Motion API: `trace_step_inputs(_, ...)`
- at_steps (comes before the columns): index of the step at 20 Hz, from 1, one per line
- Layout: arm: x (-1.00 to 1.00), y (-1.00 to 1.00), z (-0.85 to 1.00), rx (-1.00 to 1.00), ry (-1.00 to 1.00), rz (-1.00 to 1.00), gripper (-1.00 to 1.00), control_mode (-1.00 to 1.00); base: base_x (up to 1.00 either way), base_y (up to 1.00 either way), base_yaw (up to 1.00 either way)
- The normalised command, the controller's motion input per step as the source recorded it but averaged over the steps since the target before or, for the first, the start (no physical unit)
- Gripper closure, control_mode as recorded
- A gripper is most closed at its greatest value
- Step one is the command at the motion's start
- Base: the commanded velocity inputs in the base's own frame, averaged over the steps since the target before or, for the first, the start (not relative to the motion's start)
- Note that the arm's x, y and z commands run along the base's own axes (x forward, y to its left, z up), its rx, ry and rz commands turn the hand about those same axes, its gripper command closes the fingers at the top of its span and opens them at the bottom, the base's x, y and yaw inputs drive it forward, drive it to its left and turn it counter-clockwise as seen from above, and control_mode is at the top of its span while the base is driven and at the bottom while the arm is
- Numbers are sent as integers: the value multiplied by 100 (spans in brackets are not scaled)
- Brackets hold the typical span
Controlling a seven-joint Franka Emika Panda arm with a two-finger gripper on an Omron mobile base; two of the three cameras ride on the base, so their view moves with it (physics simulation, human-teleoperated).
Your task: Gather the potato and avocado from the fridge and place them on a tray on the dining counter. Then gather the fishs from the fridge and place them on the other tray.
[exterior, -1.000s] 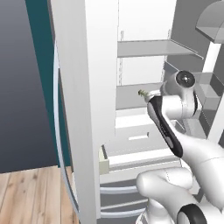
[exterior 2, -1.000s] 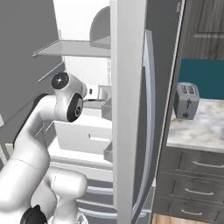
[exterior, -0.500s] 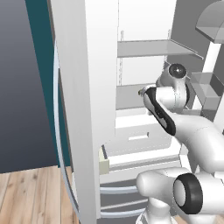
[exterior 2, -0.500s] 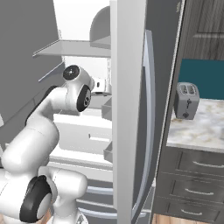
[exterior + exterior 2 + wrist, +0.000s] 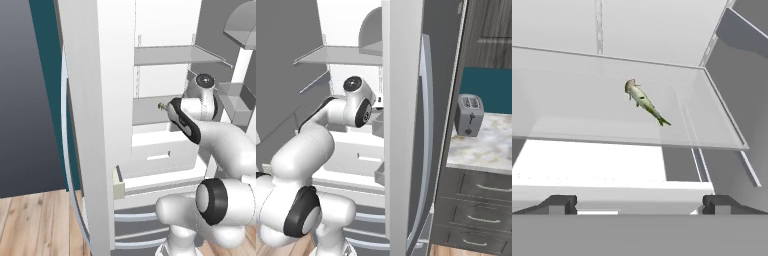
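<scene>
A fish (image 5: pixel 644 102) lies on a clear glass shelf (image 5: pixel 572 107) inside the fridge (image 5: pixel 95 100), out near the middle of the shelf and slanted, with its head up and to the left in the hand view and its tail down to the right. In the left base view a small bit of it (image 5: pixel 162 106) peeks out just past the arm. The fridge doors are open and the inside is white, with another shelf higher up. The gripper (image 5: pixel 639 204) is wide open and holds nothing. Its two dark tips stand far apart, and the fish is beyond them, not touching. The white arm (image 5: pixel 215 140) reaches into the fridge at the height of the fish shelf. On the right a toaster (image 5: pixel 469 115) stands on a marbled counter (image 5: pixel 491 150) above dark drawers.
</scene>
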Motion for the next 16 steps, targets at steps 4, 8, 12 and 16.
trace_step_inputs(4,18,-6,-22,0,1,0,-100,-100,0,0,0)
trace_step_inputs(8,33,0,-15,0,3,0,-100,-100,0,0,0)
trace_step_inputs(12,41,-2,-14,0,6,0,-100,-100,0,0,0)
trace_step_inputs(16,36,-11,-15,0,6,0,-100,-100,0,0,0)
